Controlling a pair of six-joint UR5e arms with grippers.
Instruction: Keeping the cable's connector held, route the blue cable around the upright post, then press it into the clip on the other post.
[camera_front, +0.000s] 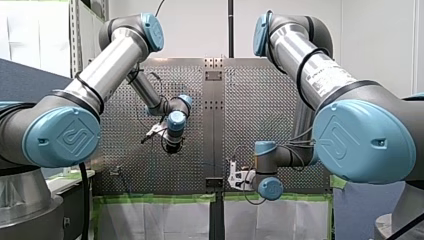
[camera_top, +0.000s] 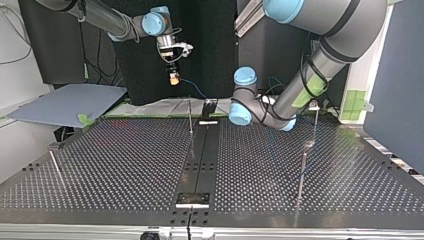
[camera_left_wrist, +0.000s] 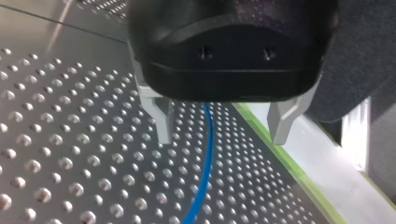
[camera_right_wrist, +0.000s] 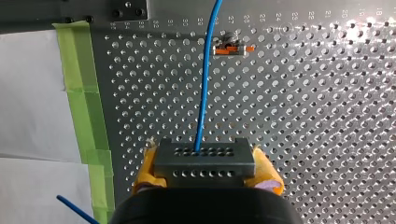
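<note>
In the right wrist view my right gripper has its yellow pads shut on a dark grey connector block. The blue cable leaves the block and runs ahead over the perforated table, past a small clip with orange parts. In the top view this gripper hangs above the table's far edge. My left gripper is open just over the table, its metal fingers standing either side of the blue cable without touching it. A thin upright post stands near the centre rail.
More slim posts stand at the top view's right, and a tilted one at its left. Green tape lines the table edge beside white sheeting. A grey-blue board lies off the table's far left corner.
</note>
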